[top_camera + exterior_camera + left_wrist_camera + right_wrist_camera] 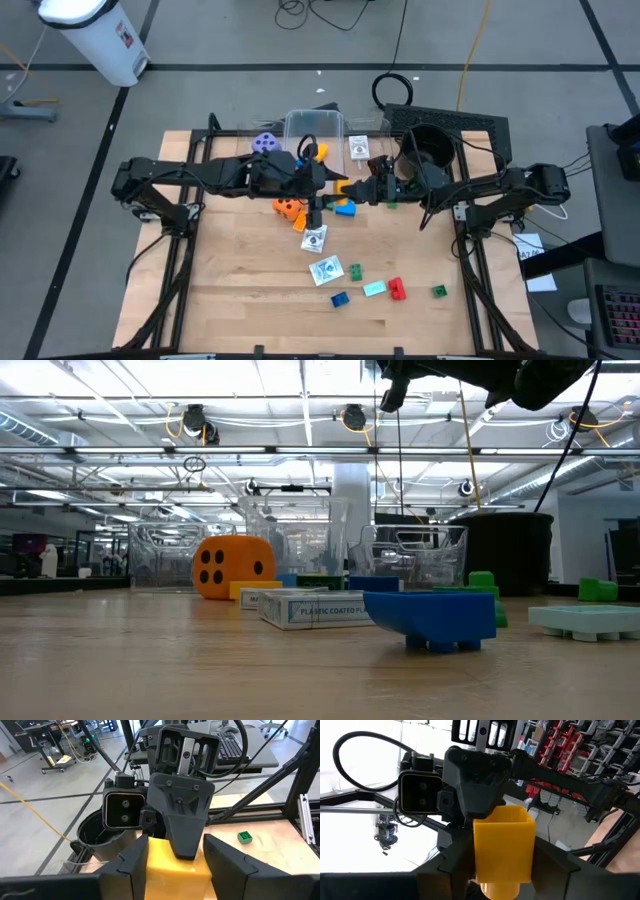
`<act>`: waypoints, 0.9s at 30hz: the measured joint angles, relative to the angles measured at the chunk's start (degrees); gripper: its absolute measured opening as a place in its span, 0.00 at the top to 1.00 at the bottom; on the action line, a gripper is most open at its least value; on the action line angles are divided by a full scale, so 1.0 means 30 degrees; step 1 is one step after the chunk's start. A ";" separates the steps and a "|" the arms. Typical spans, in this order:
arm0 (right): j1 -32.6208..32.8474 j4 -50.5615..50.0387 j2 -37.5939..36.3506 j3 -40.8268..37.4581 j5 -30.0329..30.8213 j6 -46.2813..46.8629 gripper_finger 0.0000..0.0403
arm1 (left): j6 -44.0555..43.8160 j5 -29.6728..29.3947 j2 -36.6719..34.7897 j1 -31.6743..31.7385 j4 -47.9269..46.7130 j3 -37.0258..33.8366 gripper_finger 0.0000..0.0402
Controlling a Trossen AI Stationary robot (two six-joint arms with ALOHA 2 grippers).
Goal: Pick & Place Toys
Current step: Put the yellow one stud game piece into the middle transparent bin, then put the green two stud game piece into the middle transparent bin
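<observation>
A yellow block (341,185) is held in the air above the middle of the table, between both grippers, which face each other. My left gripper (333,182) comes from the table's left and is shut on the block; it also shows in the left wrist view (176,844). My right gripper (354,188) comes from the right and is shut on the same block; it also shows in the right wrist view (503,846). An orange die (288,208), a blue block (345,208) and white cards (314,240) lie on the table below. A purple die (265,143) lies at the far left. My left gripper pinches the yellow block's two opposite sides (152,870) between its two fingers, coming level from the table's left. The block is lifted clear of the table. My right gripper pinches the same block's other pair of sides (479,850) between its two fingers, coming level from the table's right. One of its fingers (185,830) lies over the block's face in the left wrist view. The block juts out toward my left gripper.
A clear tub (320,128) and a black round pot (430,148) stand at the far edge. Loose blocks lie near the front: green (354,270), blue (339,298), teal (374,289), red (397,289), green (439,291). Another card (326,270) lies there.
</observation>
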 joint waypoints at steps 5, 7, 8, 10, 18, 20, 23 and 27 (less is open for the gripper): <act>-0.0014 0.0133 -0.0015 0.0022 0.0089 -0.0007 0.51 | 0.0209 -0.0007 -0.0065 0.0001 0.0037 0.0000 0.59; -0.0164 0.0170 -0.0015 0.0022 0.0050 -0.0023 0.47 | 0.0276 -0.0035 -0.0071 0.0001 0.0067 -0.0006 0.59; -0.0251 0.0257 -0.0015 0.0022 0.0003 -0.0063 0.46 | 0.0394 -0.0103 -0.0072 0.0019 0.0079 -0.0007 0.59; -0.0471 0.0402 -0.0015 0.0022 -0.0007 -0.0073 0.43 | 0.0499 -0.0346 -0.0076 0.0038 0.0117 -0.0007 0.59; -0.1464 -0.0022 -0.0073 0.0080 -0.0020 -0.0677 0.36 | 0.0601 -0.0655 -0.1010 0.0814 -0.0202 -0.0075 0.61; -0.1729 0.0058 -0.0102 0.0095 -0.0009 -0.0777 0.35 | 0.0591 -0.0659 -0.1369 0.1119 -0.0093 -0.0084 0.65; -0.2090 -0.0034 -0.0106 0.0095 -0.0027 -0.0951 0.36 | 0.0509 -0.0685 -0.1757 0.1709 -0.0201 -0.0078 0.74; -0.3032 -0.0410 -0.0098 0.0095 0.0483 -0.1537 0.37 | 0.0877 -0.0634 -0.1805 0.2970 -0.0580 -0.0051 0.86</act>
